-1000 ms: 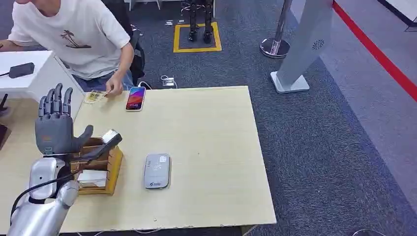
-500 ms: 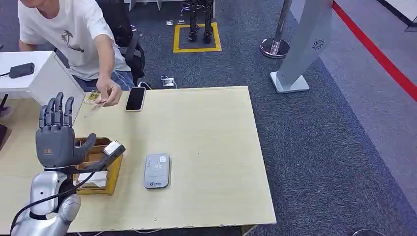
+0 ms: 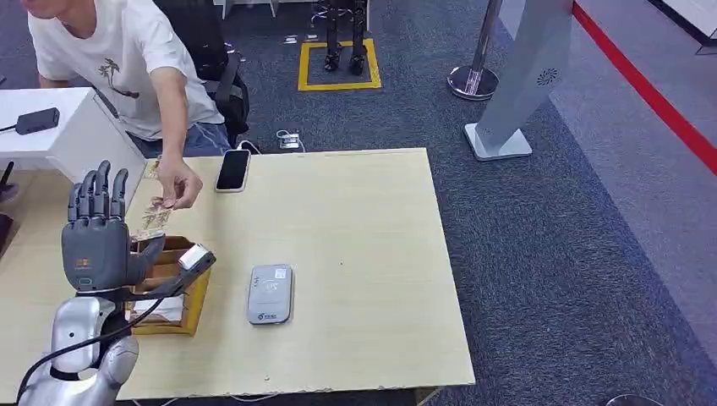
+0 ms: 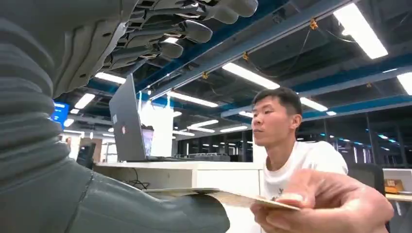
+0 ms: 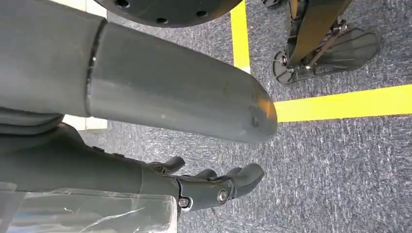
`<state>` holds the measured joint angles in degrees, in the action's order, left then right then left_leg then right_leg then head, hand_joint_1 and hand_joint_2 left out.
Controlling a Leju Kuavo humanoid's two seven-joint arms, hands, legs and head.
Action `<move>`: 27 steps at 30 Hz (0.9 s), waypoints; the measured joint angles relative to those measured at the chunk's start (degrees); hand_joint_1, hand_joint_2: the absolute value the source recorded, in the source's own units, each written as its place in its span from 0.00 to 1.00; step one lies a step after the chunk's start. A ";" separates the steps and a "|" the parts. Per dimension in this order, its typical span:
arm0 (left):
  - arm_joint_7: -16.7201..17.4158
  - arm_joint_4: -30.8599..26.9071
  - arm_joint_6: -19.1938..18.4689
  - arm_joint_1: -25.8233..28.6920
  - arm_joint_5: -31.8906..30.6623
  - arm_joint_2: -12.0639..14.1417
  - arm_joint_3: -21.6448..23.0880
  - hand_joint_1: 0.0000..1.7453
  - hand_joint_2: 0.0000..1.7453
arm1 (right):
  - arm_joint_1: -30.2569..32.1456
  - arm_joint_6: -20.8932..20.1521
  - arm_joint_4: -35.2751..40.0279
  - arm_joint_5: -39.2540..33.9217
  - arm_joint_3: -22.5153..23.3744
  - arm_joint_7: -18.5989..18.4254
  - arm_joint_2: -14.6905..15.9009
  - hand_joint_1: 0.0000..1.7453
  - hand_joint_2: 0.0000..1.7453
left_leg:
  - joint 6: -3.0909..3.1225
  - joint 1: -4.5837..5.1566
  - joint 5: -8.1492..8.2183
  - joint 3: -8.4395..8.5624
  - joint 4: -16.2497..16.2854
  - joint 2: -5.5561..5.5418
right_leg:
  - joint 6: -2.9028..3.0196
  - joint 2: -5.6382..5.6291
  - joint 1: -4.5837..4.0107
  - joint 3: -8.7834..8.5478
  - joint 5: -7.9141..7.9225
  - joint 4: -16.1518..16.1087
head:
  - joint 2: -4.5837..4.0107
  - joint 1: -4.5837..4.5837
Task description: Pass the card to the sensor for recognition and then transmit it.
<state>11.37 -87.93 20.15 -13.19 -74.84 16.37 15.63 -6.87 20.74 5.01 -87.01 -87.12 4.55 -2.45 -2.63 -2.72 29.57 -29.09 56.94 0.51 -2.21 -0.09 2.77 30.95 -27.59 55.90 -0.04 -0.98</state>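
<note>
left robot hand spread wide, holding nothing | person's hand offers card | risk: closing early, card drops onto desk

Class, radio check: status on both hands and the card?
Left hand raised, open. Right hand hanging, empty. Card in person's hand, nearing left thumb. Nothing blocking sensor.

Pale wooden surface on dark grey carpet. Smartphone, screen dark, at far edge of surface. Wooden box near left edge. White desk beyond, carrying small black device. Yellow floor marking farther back. Grey slanted pillar and chrome stanchion base at right. Red belt above floor. Open laptop on desk, seen in left wrist view.
</note>
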 joint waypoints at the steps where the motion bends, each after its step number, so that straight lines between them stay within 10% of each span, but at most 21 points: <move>1: 0.00 0.00 -0.42 -0.34 0.00 0.20 -0.02 0.00 1.00 | 0.01 0.02 0.00 0.00 0.00 0.00 0.00 0.00 0.00 | 0.00 0.00 0.00 0.00 0.00 0.00 | 0.00 0.00 0.00 0.00 0.00 0.00 | 0.00 -0.02; 5: 0.02 0.02 -0.90 -1.12 0.09 0.77 -0.02 0.05 1.00 | 0.00 0.09 0.00 0.00 0.00 0.00 0.00 0.00 0.00 | 0.00 0.00 0.00 0.00 0.00 0.00 | 0.00 0.00 0.00 -0.01 0.00 0.00 | 0.00 0.00; 6: 0.02 0.02 -0.94 -1.18 0.09 0.86 -0.02 1.00 1.00 | 0.00 0.09 0.00 0.00 0.00 0.00 0.00 0.00 0.00 | 0.00 0.00 0.00 0.00 0.00 0.00 | 0.00 0.00 0.00 0.00 0.00 0.00 | 0.00 0.00; 27: -1.33 0.02 -1.16 -2.17 3.50 1.18 -0.02 1.00 1.00 | 0.00 0.07 0.00 0.00 -0.02 0.00 0.00 0.00 0.00 | 0.00 0.00 0.00 0.00 0.00 0.00 | 0.00 0.00 0.00 0.00 0.00 0.00 | 0.00 -0.02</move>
<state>10.03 -87.91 18.99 -15.35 -71.34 17.55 15.61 -6.87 20.81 5.01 -87.01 -87.14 4.55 -2.45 -2.63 -2.72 29.57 -29.09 56.94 0.51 -2.21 -0.09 2.77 30.94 -27.59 55.90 -0.04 -1.01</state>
